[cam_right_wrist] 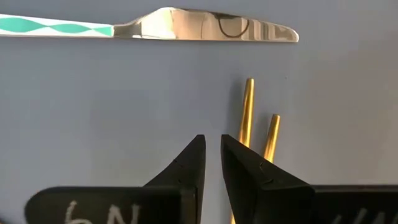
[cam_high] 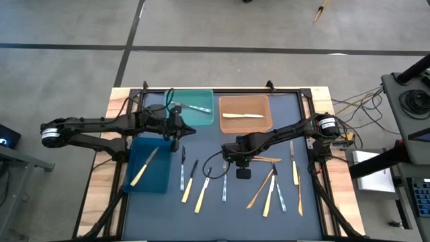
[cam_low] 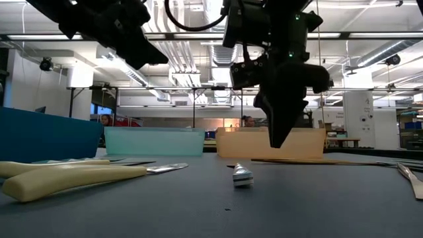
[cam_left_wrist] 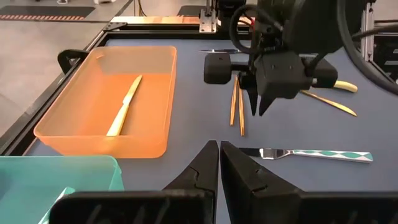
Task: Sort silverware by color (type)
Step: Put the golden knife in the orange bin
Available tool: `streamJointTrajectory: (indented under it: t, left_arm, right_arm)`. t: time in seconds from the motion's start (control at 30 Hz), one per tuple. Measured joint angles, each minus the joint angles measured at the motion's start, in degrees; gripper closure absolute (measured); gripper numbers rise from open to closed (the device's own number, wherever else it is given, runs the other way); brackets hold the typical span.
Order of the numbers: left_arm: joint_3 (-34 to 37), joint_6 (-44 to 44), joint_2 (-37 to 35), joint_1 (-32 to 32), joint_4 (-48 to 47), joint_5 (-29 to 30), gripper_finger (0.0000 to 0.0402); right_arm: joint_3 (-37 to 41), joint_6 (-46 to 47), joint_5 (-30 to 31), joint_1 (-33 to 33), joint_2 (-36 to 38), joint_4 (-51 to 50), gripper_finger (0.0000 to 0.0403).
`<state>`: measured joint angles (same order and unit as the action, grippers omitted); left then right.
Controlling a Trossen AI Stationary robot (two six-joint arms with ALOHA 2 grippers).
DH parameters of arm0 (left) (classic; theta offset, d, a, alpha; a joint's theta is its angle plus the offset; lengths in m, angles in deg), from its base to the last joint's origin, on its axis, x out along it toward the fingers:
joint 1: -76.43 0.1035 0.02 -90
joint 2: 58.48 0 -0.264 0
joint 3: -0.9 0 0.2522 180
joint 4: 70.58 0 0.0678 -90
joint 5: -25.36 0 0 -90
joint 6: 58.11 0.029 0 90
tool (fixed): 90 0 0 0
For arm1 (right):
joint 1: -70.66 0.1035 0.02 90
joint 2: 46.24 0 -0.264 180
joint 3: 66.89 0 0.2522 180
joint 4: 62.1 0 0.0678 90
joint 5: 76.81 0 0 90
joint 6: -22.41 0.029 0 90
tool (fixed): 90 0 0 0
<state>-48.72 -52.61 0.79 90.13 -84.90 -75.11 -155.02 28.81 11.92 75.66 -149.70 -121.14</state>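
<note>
Right wrist view shows two thin gold handles (cam_right_wrist: 247, 112) lying side by side on the dark mat (cam_right_wrist: 93, 112), just ahead of the right gripper (cam_right_wrist: 212, 163), whose fingers stand a narrow slit apart and pinch nothing. These pieces look light, stiff and slick, and they lie flat, so a pinch across the slim handle near its middle seems the safest hold; two touching handles could come up together. A knife (cam_right_wrist: 205, 26) with a green-and-white patterned handle lies beyond them.

Counted from the high view, about eleven pieces of silverware (cam_high: 201, 185) lie loose on the mat in front of the bins, though overlaps near the right gripper (cam_high: 240, 161) make that uncertain. One piece lies in each bin: the orange bin (cam_high: 244, 101), the teal bin (cam_high: 201, 124) and the blue bin (cam_high: 161, 185).

The left gripper (cam_high: 176, 138) hangs over the teal and blue bins, fingers pressed together and empty.
</note>
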Motion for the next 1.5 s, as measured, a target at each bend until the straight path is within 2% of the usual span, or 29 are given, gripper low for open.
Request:
streamJointTrajectory:
  t: [0.3, 0.5, 0.8, 1.13, 1.5]
  left_arm:
    - [0.0, 0.0, 0.0, 0.0, 0.78, 0.02, 0.0401]
    - [0.0, 0.0, 0.0, 0.0, 1.04, 0.04, 0.0401]
    - [0.0, 0.87, 0.0, 0.0, 1.04, 0.79, 0.0401]
    - [0.0, 0.87, 0.0, 0.02, 1.07, 1.59, 0.0401]
    - [0.0, 0.87, 0.0, 0.02, 1.11, 2.18, 0.0401]
  right_arm:
    - [0.0, -1.05, 1.93, 0.0, -0.64, 0.65, 0.0294]
    - [0.0, -1.12, 2.95, -0.02, -0.66, 0.7, 0.0279]
    - [0.86, -0.42, 2.95, -0.02, -0.68, 1.61, 0.027]
    - [4.56, 0.83, 3.16, -0.44, -0.68, 7.14, 0.0272]
    - [9.78, 0.79, 4.3, -0.63, -0.34, 13.14, 0.0289]
